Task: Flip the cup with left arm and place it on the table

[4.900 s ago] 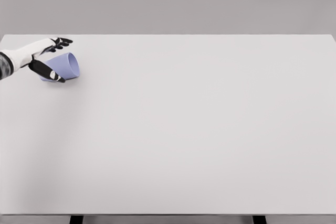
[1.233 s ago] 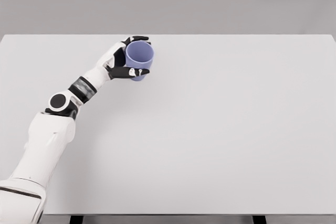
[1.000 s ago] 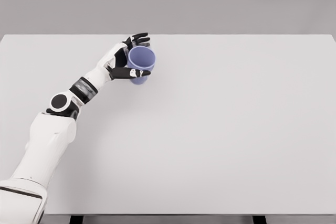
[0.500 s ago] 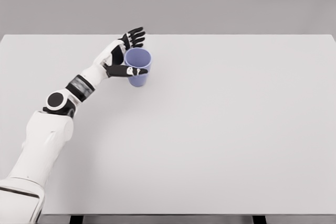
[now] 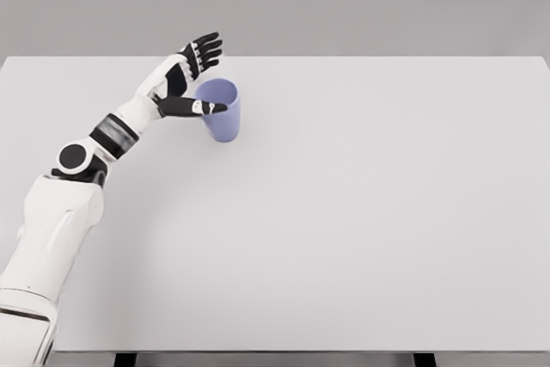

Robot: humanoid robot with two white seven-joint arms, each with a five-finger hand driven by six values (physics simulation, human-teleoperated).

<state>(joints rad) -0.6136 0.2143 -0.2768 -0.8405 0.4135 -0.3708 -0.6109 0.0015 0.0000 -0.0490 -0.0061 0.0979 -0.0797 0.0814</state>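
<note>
Lilac-blue and smooth like plastic, the small tapered cup (image 5: 219,110) stands upright on the wide white surface (image 5: 361,212), with its open mouth facing up. It sits toward 10 o'clock from the middle of the surface, near the far edge but not at it. It looks steady, with no visible tilt.

The left hand (image 5: 185,83) is at 9 o'clock of the cup, just beside it. The fingers (image 5: 204,45) are spread wide and point up toward 1 o'clock, above and behind the rim, and they hold nothing. Only the thumb (image 5: 196,107) reaches toward the cup, and its tip lies across the near part of the rim. I cannot tell if the thumb touches the rim or only passes in front of it. The right arm is not in view.

I judge that the flip and the placing are done, and the step in hand is to take the hand away cleanly. To do this well, the thumb should first clear the rim by going toward 9 o'clock, away from the cup, and not by sweeping across it. A light cup like this can tip from a small side push, so a slow and straight retreat seems safest.
</note>
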